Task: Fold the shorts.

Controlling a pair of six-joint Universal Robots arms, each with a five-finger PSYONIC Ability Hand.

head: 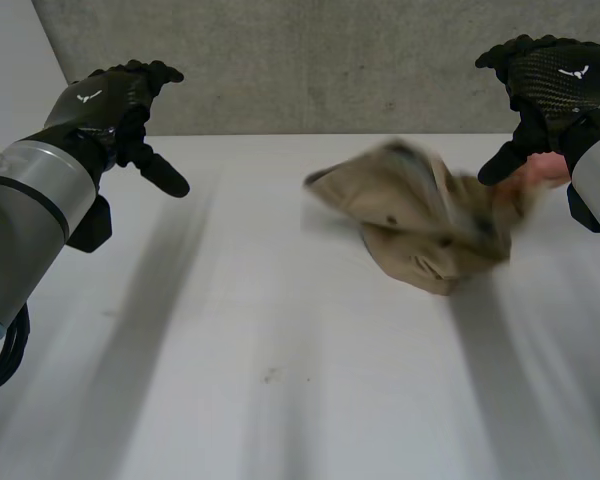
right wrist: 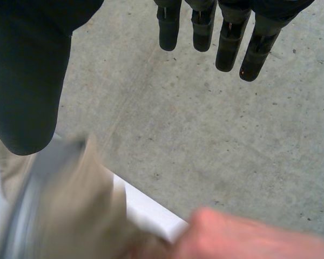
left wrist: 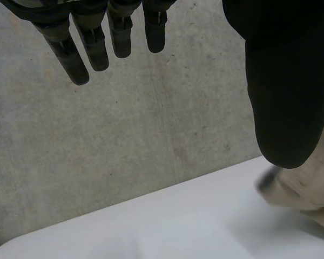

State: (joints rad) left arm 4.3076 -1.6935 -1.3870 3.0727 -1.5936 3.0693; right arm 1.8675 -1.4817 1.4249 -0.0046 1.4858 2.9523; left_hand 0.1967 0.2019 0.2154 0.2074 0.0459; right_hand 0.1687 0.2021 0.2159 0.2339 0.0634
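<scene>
Shorts (head: 420, 225) are still moving, bunched, over the table (head: 280, 380), a person's hand (head: 542, 170) beside them. Left hand (head: 115, 100) and right hand (head: 555, 80) are hovering, fingers apart; reaching now is risking striking the person.

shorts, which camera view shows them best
Head view: the whole crumpled tan shorts are moving over the white table. The left wrist view catches just one edge of them; the right wrist view shows part of them beside a person's hand.
</scene>
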